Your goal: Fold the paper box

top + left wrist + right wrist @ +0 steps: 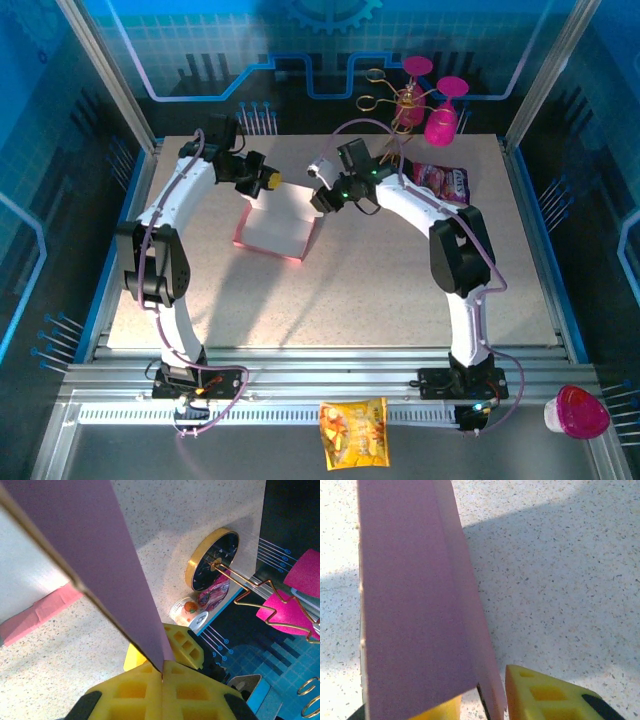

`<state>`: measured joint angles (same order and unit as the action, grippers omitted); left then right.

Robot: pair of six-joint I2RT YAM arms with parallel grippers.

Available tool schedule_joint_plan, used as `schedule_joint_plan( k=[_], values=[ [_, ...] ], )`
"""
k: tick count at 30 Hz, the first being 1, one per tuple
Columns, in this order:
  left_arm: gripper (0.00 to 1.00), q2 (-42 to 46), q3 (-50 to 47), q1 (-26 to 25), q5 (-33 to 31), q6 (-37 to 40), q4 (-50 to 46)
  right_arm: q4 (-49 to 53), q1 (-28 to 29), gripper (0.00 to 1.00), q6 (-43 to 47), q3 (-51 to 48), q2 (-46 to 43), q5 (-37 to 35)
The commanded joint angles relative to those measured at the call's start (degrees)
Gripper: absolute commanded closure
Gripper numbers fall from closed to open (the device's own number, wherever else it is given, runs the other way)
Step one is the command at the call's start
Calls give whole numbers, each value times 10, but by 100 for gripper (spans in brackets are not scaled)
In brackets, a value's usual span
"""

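The paper box (275, 228) sits mid-table (400, 290) with its flaps up. The left gripper (162, 677) pinches one flap tight to keep it standing. The right gripper (480, 702) has its jaws a little apart around the other flap, ready to squeeze.

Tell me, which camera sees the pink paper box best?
The top external view: the whole paper box fits in, pale inside and pink edges. The left wrist and right wrist views each show one panel of it, very close up.
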<state>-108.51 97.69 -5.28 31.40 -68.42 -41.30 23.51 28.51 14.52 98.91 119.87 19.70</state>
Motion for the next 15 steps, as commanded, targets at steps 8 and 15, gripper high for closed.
schedule_joint_plan(
  k=[8, 15],
  values=[
    [66, -3, 32, 21, 19, 23, 5, 28, 13, 94, 0, 10, 6, -27],
    [40, 38, 77, 97, -38, 185, -70, 32, 6, 100, 21, -8, -14, -11]
  ],
)
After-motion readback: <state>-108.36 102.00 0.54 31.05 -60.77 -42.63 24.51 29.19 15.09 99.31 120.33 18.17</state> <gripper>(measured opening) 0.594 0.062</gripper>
